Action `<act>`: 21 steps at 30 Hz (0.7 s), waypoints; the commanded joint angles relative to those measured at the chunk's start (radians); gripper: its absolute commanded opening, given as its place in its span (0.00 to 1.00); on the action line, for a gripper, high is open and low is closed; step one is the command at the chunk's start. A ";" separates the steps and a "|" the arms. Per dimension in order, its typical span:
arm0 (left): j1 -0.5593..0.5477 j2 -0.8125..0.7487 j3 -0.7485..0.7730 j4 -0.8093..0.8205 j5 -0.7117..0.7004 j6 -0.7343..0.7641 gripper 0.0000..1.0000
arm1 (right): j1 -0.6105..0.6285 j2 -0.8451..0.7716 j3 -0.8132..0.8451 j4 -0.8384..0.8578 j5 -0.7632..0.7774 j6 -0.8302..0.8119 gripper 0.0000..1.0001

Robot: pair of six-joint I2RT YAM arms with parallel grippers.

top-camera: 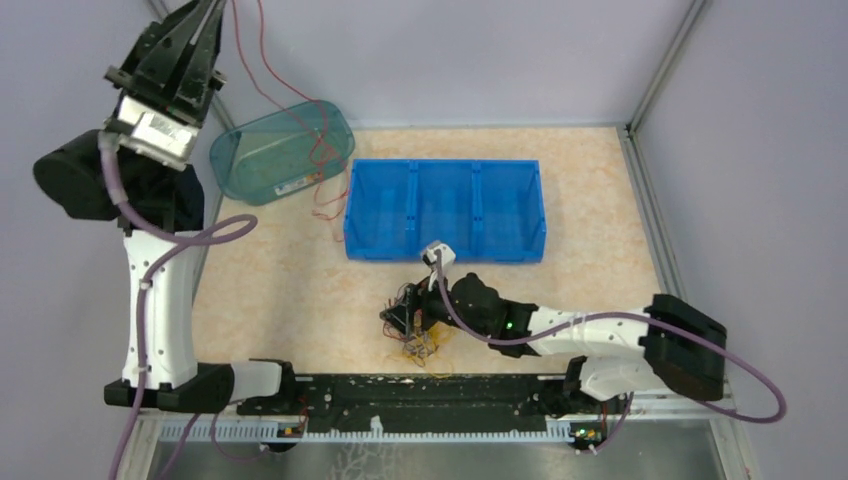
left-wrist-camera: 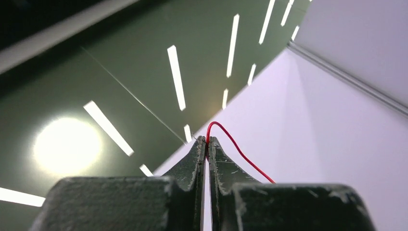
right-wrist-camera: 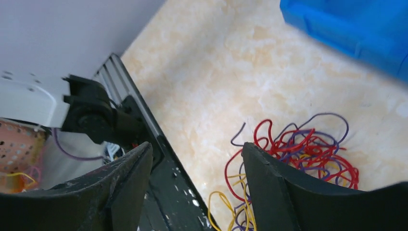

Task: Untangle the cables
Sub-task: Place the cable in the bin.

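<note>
The left end effector (top-camera: pixel 207 12) is holding a red cable (top-camera: pixel 319 160) high above the teal bin (top-camera: pixel 250 165); the right end effector (top-camera: pixel 403 318) is hovering at the tangle (top-camera: pixel 425 345).

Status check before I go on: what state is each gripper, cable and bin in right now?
left gripper: shut on red cable, raised high.
red cable: pinched at its top, hanging down to the teal bin.
right gripper: open, low beside the tangle.
tangle: red, purple and yellow cables knotted together on the table.
blue bin: upright, all three compartments look empty.
teal bin: upright, red cable draped across it.
</note>
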 commanded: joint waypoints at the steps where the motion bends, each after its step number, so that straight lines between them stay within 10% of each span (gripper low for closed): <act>1: -0.001 -0.007 -0.093 -0.053 0.031 0.045 0.08 | -0.009 -0.132 0.059 -0.099 0.080 -0.044 0.71; 21: -0.212 -0.032 -0.584 -0.037 -0.125 0.421 0.01 | -0.073 -0.504 0.053 -0.420 0.372 0.067 0.69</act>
